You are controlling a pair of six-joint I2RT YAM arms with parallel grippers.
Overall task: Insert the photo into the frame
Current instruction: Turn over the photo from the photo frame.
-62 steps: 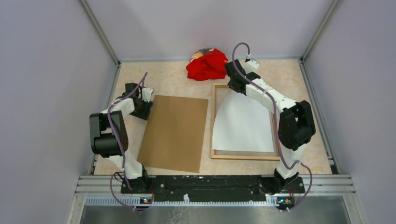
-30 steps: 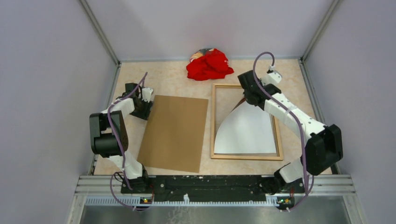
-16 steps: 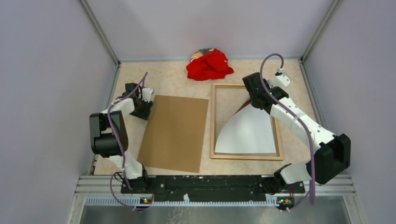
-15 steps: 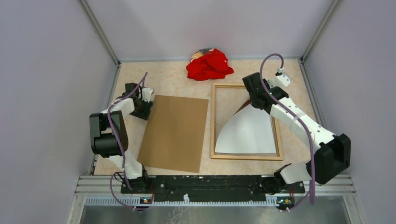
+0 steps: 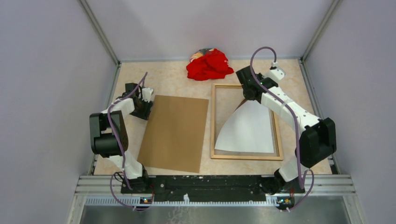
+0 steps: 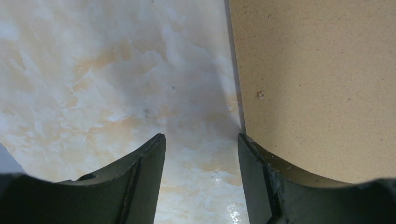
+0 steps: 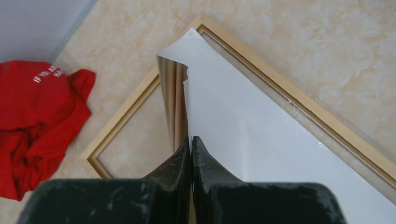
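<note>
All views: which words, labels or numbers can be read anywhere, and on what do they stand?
"IF YOU": white print on the red cloth, right wrist view. The letters after it and the line below are too blurred to read.
No text shows on the photo, the frame or the board.

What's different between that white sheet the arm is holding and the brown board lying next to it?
The photo shows a white face; the brown board is plain brown. The board lies flat on the table; the photo's far end is lifted and curled, pinched in the shut jaws of the right arm. The photo rests inside the frame; the board lies left of it. Both are thin rectangles of similar size.
</note>
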